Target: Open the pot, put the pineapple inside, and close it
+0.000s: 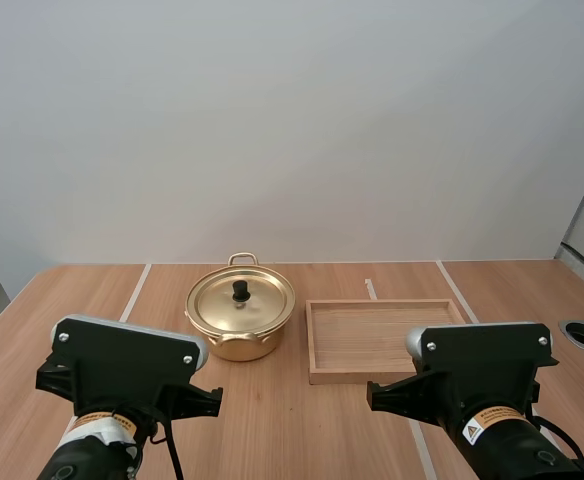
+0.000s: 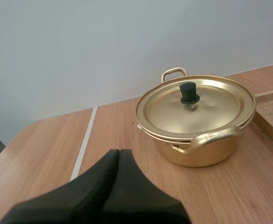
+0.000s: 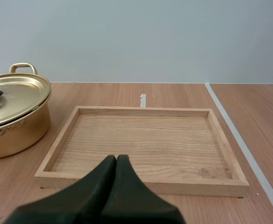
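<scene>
Left arm (image 1: 122,372) is seen low at the near edge of the table (image 1: 302,420), well short of the pot (image 1: 240,320).

Left gripper (image 2: 119,152): the 2 black fingers are pressed together into 1 dark wedge, with nothing held between them. It is raised above the wood and pointed toward the pot, well apart from it.

The pot, gold-coloured, is stood upright on the table, left of centre. Its lid (image 1: 257,305) is seated flat on the rim, so the pot is closed. A black knob (image 1: 241,290) is set at the lid's middle. 2 loop handles are noted, 1 on the far side and 1 on the near side.

A wooden tray (image 1: 382,338) is laid flat just beside the pot on its right, with a narrow strip of table between them.

Right arm (image 1: 484,375) is seen low at the near edge, in front of the tray.

Right gripper (image 3: 116,159): the 2 fingers are closed together as 1 wedge, with nothing gripped. It is held above the table just short of the tray's near rim, pointed along the tray's middle.
</scene>
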